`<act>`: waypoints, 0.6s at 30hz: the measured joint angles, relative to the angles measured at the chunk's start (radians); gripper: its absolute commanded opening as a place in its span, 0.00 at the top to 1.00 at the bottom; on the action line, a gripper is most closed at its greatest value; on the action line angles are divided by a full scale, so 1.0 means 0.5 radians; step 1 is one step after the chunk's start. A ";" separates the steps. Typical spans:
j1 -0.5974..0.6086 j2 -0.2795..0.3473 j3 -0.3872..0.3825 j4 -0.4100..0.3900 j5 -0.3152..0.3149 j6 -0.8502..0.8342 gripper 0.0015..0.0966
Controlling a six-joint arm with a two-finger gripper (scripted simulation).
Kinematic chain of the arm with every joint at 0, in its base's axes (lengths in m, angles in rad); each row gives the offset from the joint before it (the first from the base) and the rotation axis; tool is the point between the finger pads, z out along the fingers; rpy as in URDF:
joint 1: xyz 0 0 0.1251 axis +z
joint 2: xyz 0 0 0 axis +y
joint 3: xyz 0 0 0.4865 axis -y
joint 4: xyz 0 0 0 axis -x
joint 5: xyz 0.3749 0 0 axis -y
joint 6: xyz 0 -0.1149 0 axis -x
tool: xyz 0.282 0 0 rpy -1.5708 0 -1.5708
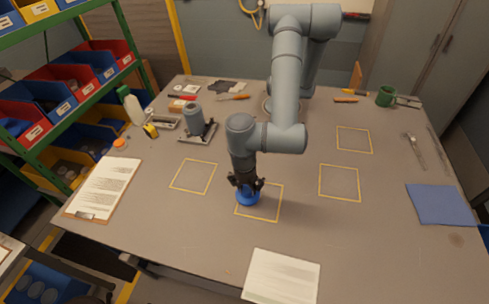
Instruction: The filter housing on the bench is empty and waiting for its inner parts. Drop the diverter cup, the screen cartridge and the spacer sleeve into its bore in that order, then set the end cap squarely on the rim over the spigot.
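Note:
The blue end cap (247,197) sits on the bench inside a yellow marked square, well in front of the grey filter housing (194,118), which stands upright on its base plate toward the back left. Three other yellow squares on the bench hold nothing. The arm reaches straight down over the cap, and its lower links hide the top of the cap from the side camera. My gripper (245,187) is closed around the blue end cap.
A green mug (384,96) stands at the far right corner, with a blue cloth (439,204) near the right edge. A clipboard (102,187) lies at the left edge, a paper sheet (282,282) at the front edge, and small tools around the housing.

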 measured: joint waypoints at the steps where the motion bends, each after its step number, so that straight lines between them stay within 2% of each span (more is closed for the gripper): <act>1: 0.000 0.000 0.000 0.000 0.000 0.000 0.93; 9: 0.000 -0.011 0.011 -0.003 -0.030 0.000 0.93; 18: 0.000 -0.095 0.111 -0.001 -0.206 0.000 0.93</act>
